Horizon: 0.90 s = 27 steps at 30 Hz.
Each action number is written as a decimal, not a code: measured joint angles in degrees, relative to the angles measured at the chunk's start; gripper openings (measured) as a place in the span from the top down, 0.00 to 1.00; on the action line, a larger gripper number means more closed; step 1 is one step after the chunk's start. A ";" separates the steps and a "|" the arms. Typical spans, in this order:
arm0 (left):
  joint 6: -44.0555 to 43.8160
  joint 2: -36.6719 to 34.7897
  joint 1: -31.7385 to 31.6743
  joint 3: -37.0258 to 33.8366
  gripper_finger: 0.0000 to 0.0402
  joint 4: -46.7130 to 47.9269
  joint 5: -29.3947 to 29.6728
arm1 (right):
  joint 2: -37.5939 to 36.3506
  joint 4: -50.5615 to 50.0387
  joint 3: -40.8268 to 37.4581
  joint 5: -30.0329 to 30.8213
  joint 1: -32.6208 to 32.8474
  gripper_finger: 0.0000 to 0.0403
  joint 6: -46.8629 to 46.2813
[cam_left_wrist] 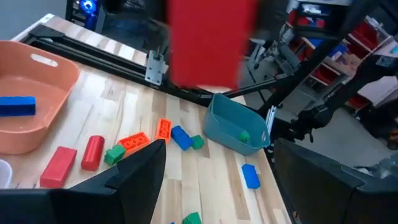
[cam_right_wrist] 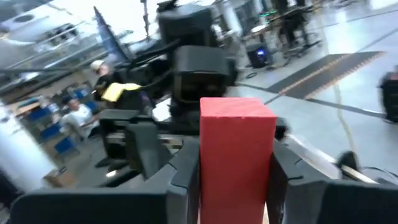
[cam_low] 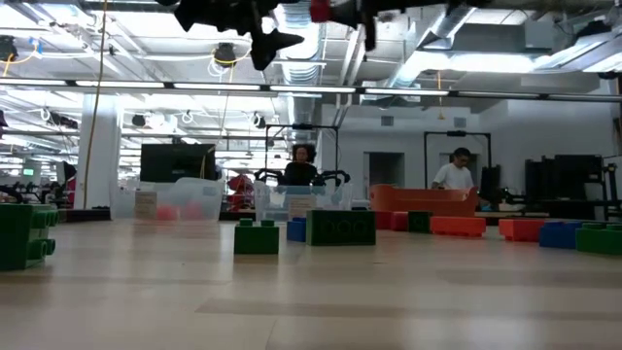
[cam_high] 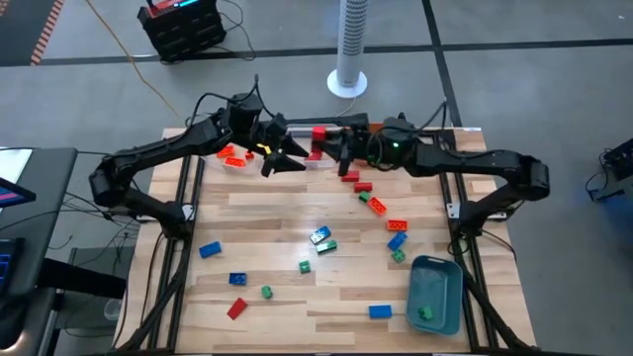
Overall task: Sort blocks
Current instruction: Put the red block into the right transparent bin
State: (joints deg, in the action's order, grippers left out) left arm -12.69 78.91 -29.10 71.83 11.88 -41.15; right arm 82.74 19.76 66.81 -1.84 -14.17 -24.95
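Both grippers meet above the table's [cam_high: 297, 213] far edge, right gripper [cam_high: 331, 141] clamping a block [cam_high: 318, 134] between its fingers, left gripper [cam_high: 280, 150] just beside it, other blocks [cam_high: 321, 237] scattered mid-table, one bin [cam_high: 440, 287] at the near right corner holding a block.

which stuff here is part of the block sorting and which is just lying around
Part of the job:
- red block gripped in the right pincer
- loose blocks on the table
- blue-grey bin with a green block
- orange bin with a blue block
- left pincer, open

Lying about:
- white fan
- black case
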 joint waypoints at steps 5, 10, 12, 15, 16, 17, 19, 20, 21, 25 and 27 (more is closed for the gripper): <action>-0.12 0.01 0.85 0.00 0.30 -0.74 5.69 | 4.33 -1.48 4.91 -2.72 0.05 0.71 1.05; -2.14 -0.06 1.61 0.00 0.37 -3.65 6.60 | 6.78 -1.57 6.54 -3.31 0.98 0.71 1.48; -2.73 -0.06 1.99 0.00 0.41 -3.73 6.67 | 7.40 -1.73 7.10 -3.37 1.46 0.71 1.51; -2.90 -0.06 2.25 0.00 0.47 -3.89 6.78 | 7.58 -1.46 7.71 -3.49 1.90 0.71 1.53; -3.00 -0.06 2.25 0.00 0.49 -3.93 6.75 | 7.56 -1.46 7.71 -3.47 1.92 0.71 1.66; -3.08 -0.06 2.25 0.00 0.51 -3.88 6.82 | 7.56 -1.55 7.71 -3.46 2.02 0.71 1.67; -3.40 -0.06 2.23 0.00 0.56 -3.87 7.24 | 7.55 -2.49 7.71 -3.32 2.10 0.71 1.68; -3.54 -0.07 2.23 0.00 0.60 -3.85 7.70 | 7.43 -3.12 7.71 -3.25 2.11 0.71 1.67; -3.64 -0.16 2.23 0.00 0.63 -3.85 8.03 | 7.38 -3.76 7.71 -3.25 2.15 0.71 1.65; -3.55 -0.21 2.23 0.12 0.69 -3.45 7.71 | 7.23 -4.93 7.82 -3.48 2.46 0.70 1.47; -3.56 -0.21 2.23 0.40 0.69 -3.03 7.78 | 7.21 -5.29 7.83 -3.49 2.47 0.69 1.46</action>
State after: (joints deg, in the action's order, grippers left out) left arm -16.25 78.70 -26.87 72.23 8.85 -33.37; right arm 89.95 14.47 74.64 -5.32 -11.70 -23.49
